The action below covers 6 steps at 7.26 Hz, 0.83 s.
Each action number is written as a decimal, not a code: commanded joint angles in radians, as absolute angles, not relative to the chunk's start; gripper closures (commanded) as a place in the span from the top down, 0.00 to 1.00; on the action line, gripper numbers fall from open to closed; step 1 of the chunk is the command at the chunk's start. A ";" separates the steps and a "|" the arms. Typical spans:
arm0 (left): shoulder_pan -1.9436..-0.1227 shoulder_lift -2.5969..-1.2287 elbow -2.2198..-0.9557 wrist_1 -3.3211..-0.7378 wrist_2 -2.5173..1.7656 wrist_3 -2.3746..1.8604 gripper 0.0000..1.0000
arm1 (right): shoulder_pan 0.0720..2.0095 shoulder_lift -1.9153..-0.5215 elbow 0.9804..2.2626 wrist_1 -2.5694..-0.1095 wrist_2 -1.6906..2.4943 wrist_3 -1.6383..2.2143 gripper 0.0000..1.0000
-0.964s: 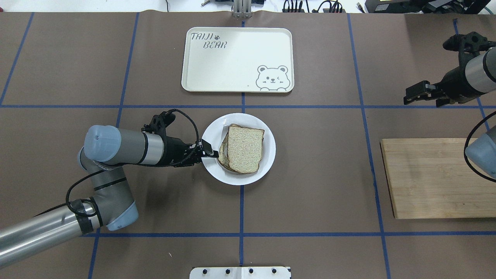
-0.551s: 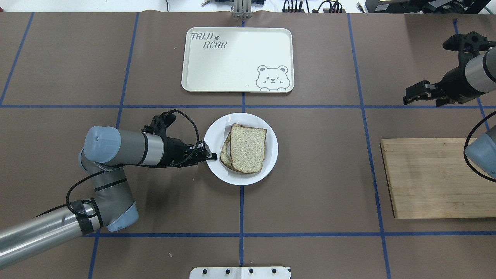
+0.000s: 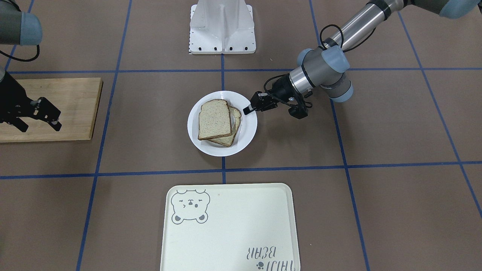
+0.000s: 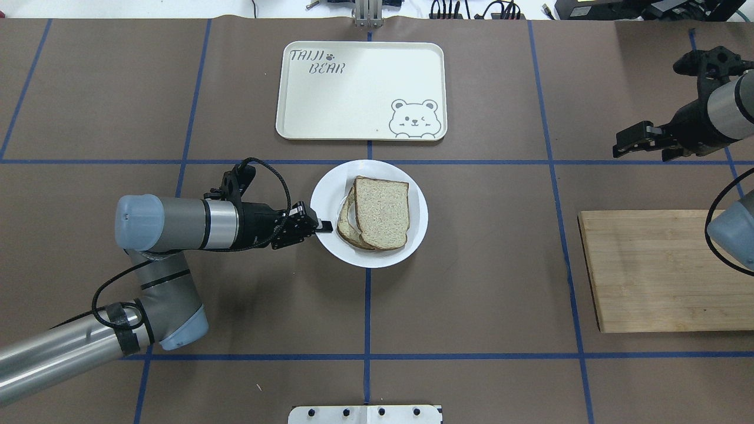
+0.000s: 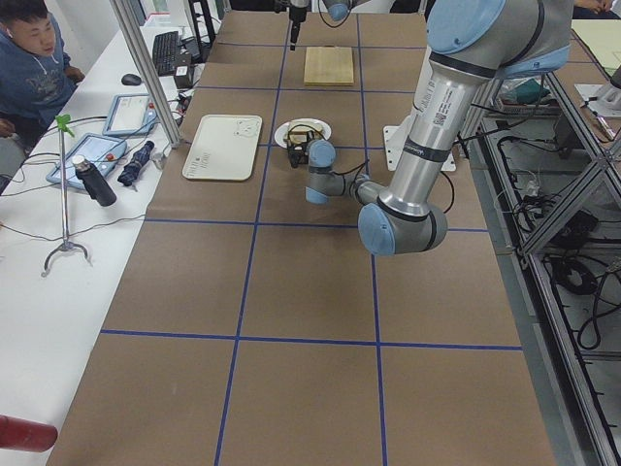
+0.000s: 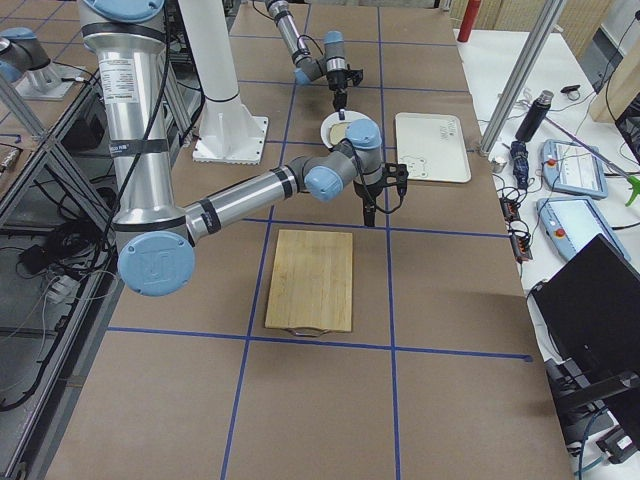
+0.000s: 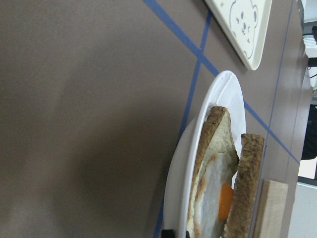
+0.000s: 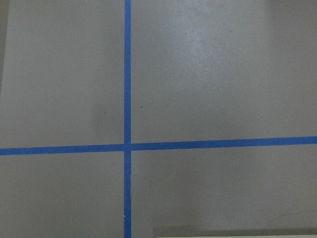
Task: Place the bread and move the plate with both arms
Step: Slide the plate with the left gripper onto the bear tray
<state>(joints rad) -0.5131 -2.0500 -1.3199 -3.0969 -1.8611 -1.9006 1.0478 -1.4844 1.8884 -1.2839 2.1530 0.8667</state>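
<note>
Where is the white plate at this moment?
Overhead view: the plate sits mid-table, just below the bear tray, its left rim in the left gripper.

The bread (image 7: 246, 188) lies over an egg-topped slice (image 7: 210, 148) on the white plate (image 7: 177, 168), a bear-printed tray (image 7: 224, 11) beyond.

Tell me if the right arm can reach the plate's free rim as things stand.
Probably yes: only bare table lies between the right claw and the plate rim; the wooden cutting board sits aside, and the left claw grips the opposite rim.

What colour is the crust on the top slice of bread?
Dark brown; the bread is pale and speckled. Clearest in the overhead view.
</note>
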 commanded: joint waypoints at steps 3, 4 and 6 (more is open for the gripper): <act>-0.555 -2.065 -1.318 -3.163 -1.682 -2.015 0.00 | 1.061 -1.483 1.890 -1.284 2.161 0.865 1.00; -0.569 -2.081 -1.278 -3.159 -1.645 -2.037 0.00 | 1.060 -1.483 1.888 -1.282 2.161 0.865 1.00; -0.572 -2.187 -1.140 -3.130 -1.535 -2.077 0.00 | 1.068 -1.496 1.893 -1.282 2.178 0.865 1.00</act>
<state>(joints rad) -0.5674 -2.1335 -1.2084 -3.1512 -1.5993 -2.0472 1.0631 -1.4888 1.8923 -1.2832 2.1659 0.8653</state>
